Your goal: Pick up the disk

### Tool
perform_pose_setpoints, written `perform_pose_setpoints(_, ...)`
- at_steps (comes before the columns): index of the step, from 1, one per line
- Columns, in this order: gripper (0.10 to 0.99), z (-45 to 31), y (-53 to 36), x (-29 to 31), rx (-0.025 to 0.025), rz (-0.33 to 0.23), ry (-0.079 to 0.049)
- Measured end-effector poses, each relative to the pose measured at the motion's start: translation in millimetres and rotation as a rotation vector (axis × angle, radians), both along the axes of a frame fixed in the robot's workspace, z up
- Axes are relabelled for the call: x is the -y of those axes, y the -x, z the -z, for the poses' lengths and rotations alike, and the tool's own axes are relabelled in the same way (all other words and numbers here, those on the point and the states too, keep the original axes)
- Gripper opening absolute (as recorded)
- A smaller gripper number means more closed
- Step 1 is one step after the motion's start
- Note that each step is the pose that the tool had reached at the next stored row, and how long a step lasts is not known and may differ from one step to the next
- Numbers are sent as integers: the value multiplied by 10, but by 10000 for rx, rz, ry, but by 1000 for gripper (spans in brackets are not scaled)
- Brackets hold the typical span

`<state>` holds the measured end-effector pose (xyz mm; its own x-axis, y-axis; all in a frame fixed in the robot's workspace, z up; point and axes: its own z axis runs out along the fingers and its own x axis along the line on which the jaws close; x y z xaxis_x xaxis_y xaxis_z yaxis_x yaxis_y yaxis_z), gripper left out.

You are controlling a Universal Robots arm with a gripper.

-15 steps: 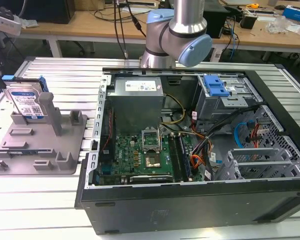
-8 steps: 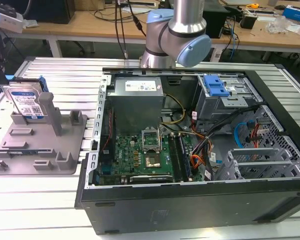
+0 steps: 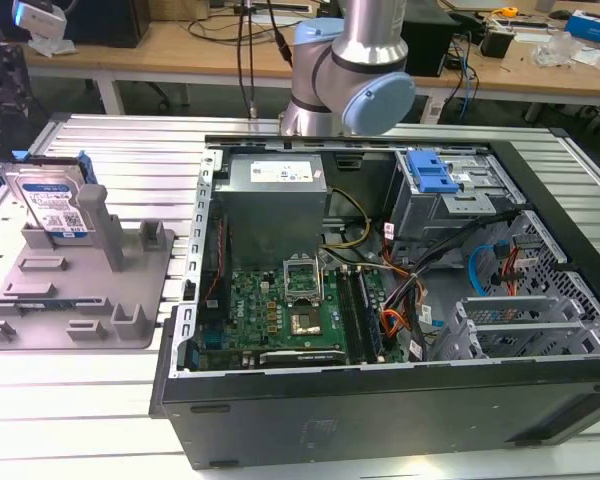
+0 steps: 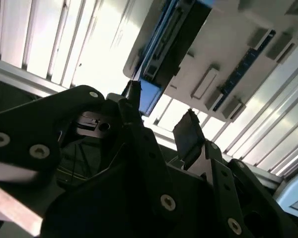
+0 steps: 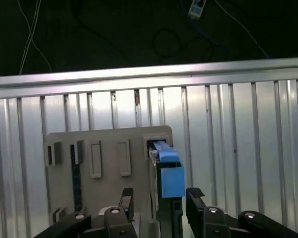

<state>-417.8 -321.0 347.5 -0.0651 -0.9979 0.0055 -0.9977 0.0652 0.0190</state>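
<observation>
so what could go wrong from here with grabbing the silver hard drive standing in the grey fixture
1. In the first wrist view the silver, blue-railed disk looks off-centre under the open gripper; one finger may land on its edge.
2. The disk stands on edge in the grey plastic fixture beside an upright post; a finger might strike the post.

The arm (image 3: 365,40) is a smooth silver-metal tube set into rounded pale grey joint housings, one of them closed by a round light blue cap (image 3: 378,103). The gripper (image 4: 161,106) is matte black in both wrist views, built of flat, angular linkage plates. Round silver screw heads (image 4: 168,201) stud the plates behind the fingertips. Its two fingers (image 5: 127,196) are narrow black bars with squared tips.
</observation>
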Motion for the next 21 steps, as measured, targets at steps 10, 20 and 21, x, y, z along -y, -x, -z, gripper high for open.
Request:
perform_pose_setpoints(10, 541, 35, -15, -34, 1, -2, 17)
perform_pose_setpoints(20, 541, 184, -13, -103, 1, -32, 93)
perform_pose_setpoints(21, 541, 197, -11, -103, 0, -43, 97)
